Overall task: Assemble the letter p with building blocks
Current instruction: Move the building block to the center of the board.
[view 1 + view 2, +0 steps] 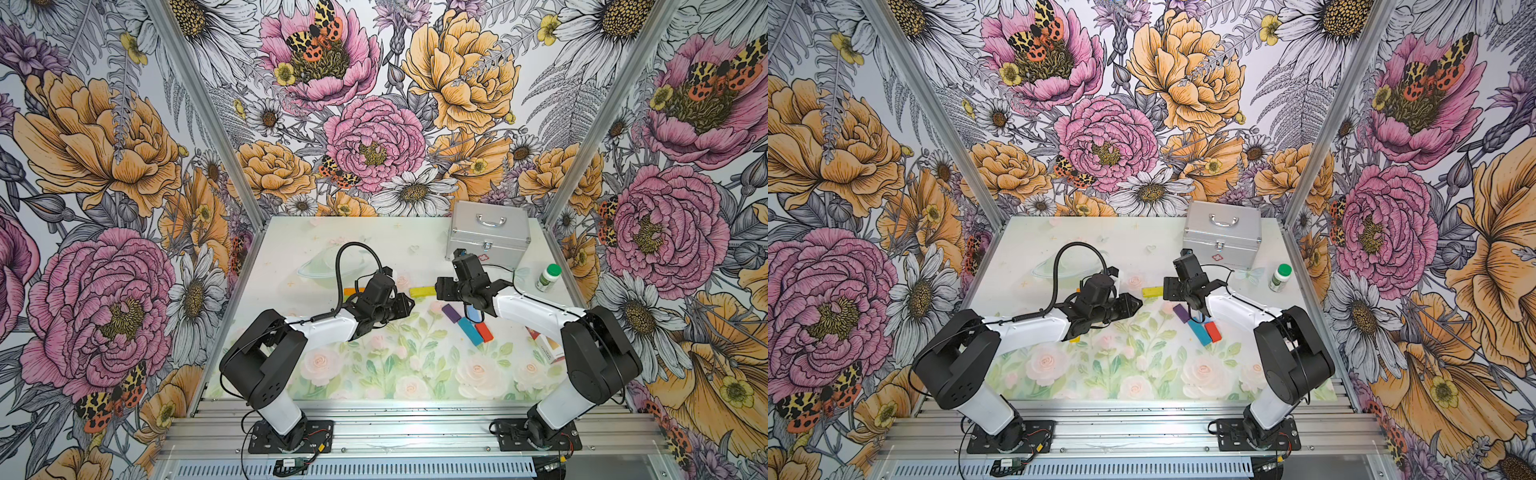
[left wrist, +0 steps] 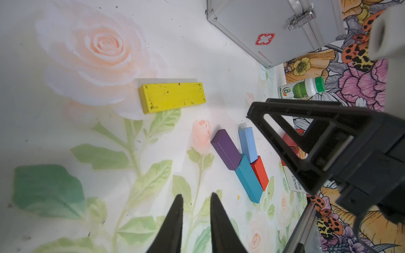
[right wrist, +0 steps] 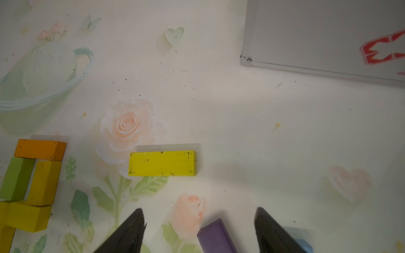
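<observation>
A yellow block (image 2: 172, 97) (image 3: 162, 163) (image 1: 422, 291) lies alone mid-table between the arms. Nearer the right arm lie a purple block (image 2: 226, 150) (image 1: 451, 312), a light blue block (image 2: 247, 144), a blue block (image 2: 248, 179) and a red block (image 2: 260, 173), all touching. Orange (image 3: 40, 149), green (image 3: 16, 178) and yellow (image 3: 45, 183) blocks sit joined under the left arm. My left gripper (image 2: 196, 194) (image 1: 409, 305) hovers over bare mat with a narrow, empty gap between its jaws. My right gripper (image 3: 199, 209) stands wide open above the purple block's end (image 3: 215, 237), holding nothing.
A silver case (image 1: 490, 237) (image 2: 274, 28) stands at the back right. A green-capped white bottle (image 1: 548, 277) (image 2: 302, 87) is near the right wall. A red-and-white carton (image 1: 544, 343) lies partly under the right arm.
</observation>
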Tool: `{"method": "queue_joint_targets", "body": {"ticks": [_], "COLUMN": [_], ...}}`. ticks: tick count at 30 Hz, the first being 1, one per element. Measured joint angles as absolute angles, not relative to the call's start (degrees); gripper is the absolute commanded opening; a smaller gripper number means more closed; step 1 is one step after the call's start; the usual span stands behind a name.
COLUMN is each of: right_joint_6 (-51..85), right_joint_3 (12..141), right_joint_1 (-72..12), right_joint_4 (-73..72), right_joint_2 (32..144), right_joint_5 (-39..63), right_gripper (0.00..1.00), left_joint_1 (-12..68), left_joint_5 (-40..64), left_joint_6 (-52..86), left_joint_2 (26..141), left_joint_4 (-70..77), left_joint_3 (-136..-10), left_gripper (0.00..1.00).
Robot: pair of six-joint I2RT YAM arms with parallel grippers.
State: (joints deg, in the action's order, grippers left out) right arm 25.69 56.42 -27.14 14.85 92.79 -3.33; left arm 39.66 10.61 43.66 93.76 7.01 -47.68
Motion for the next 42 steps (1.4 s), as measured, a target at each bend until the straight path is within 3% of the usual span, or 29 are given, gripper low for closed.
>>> {"method": "queue_joint_targets", "body": {"ticks": [12, 15, 19, 22, 37, 39, 42], "right_joint_6": [17.34, 16.47, 15.79, 16.16, 24.73, 25.61, 26.94], "right_joint_3": [56.4, 56.4, 56.4, 56.4, 63.81, 64.1, 64.03], "right_joint_1": [-27.18, -27.18, -27.42, -27.73, -30.37, -30.44, -30.44], "right_joint_4": [21.69, 22.65, 22.72, 22.79, 20.99, 20.67, 20.4], "right_joint_2": [99.24, 100.62, 100.68, 100.68, 106.98, 107.28, 107.28], "right_joint_5": [-1.63, -1.58, -1.34, -1.19, -0.71, -0.73, -0.71], "right_gripper": [0.75, 0.67, 0.32, 0.23, 0.26, 0.32, 0.52], "left_joint_1": [38.44, 37.95, 37.95, 37.95, 37.98, 37.98, 38.04], "left_joint_5": [13.15, 13.63, 14.0, 14.28, 14.55, 14.66, 14.66], "left_joint_6": [45.39, 45.69, 45.71, 45.71, 45.69, 45.69, 45.71], "left_joint_2": [91.35, 91.35, 91.37, 91.55, 97.12, 98.13, 98.72], "left_joint_4": [9.3, 9.3, 9.3, 9.32, 9.34, 9.32, 9.28], "left_joint_3": [-47.24, -47.03, -46.61, -46.54, -46.78, -46.83, -46.85], "left_gripper": [0.32, 0.32, 0.32, 0.32, 0.29, 0.29, 0.29]}}
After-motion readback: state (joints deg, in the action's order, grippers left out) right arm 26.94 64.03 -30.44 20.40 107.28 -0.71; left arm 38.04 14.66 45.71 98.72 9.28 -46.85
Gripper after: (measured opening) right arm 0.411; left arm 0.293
